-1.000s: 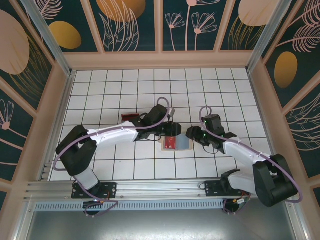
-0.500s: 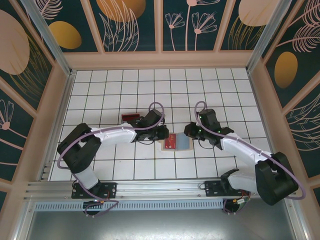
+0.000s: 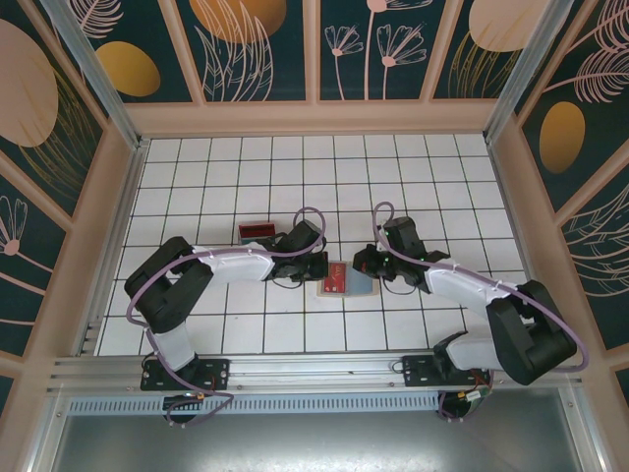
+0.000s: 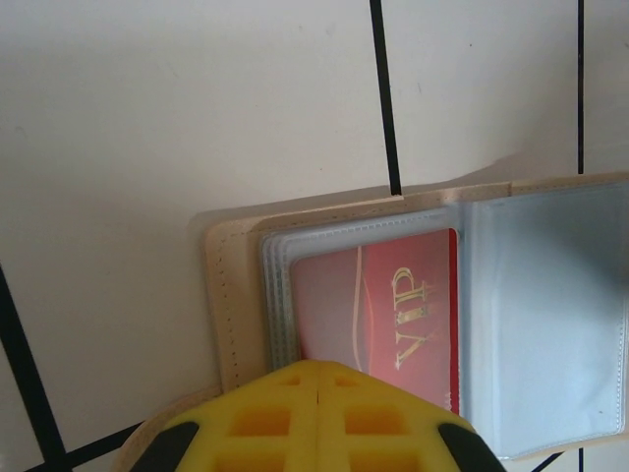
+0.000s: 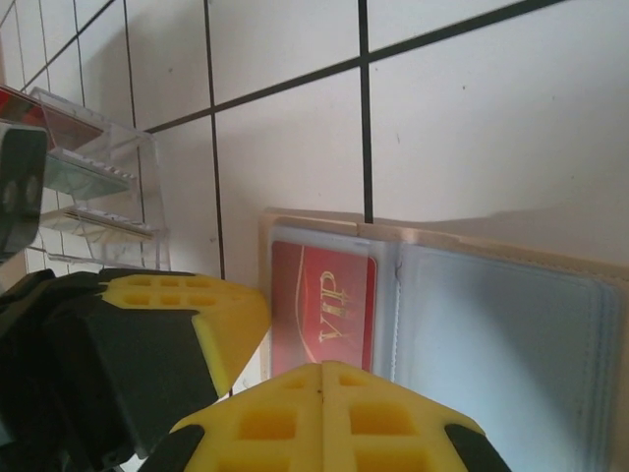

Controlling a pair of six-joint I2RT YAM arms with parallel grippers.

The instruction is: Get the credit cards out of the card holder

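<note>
From above I see the card holder (image 3: 350,280) lying open and flat on the white tiled worktop (image 3: 226,177), a little in front of the middle and between my two arms. Its left panel carries a red card (image 3: 337,278) and its right panel looks pale blue.

The left tool (image 3: 318,265) sits low at the holder's left edge, and the right tool (image 3: 366,264) sits low at its right side. From above I cannot tell whether either one touches it.

On the left wrist camera the two yellow fingers (image 4: 265,418) are pressed together on the holder's edge, with only a seam showing between them. Their tip overlaps the near edge of the tan panel. The red card, printed VIP in gold, lies tucked under the clear sleeves of that panel, with an empty clear pocket beside it.

On the right wrist camera this tool's yellow fingers (image 5: 393,428) also meet along a seam, closed on nothing, with their tip over the red card. The left tool's yellow tip sits just beside the holder's outer edge there.

Beyond the left arm stands a clear tray (image 5: 138,197), apart from the holder, with a reddish card (image 5: 44,108) and a greenish card (image 5: 84,172) in its slots.
</note>
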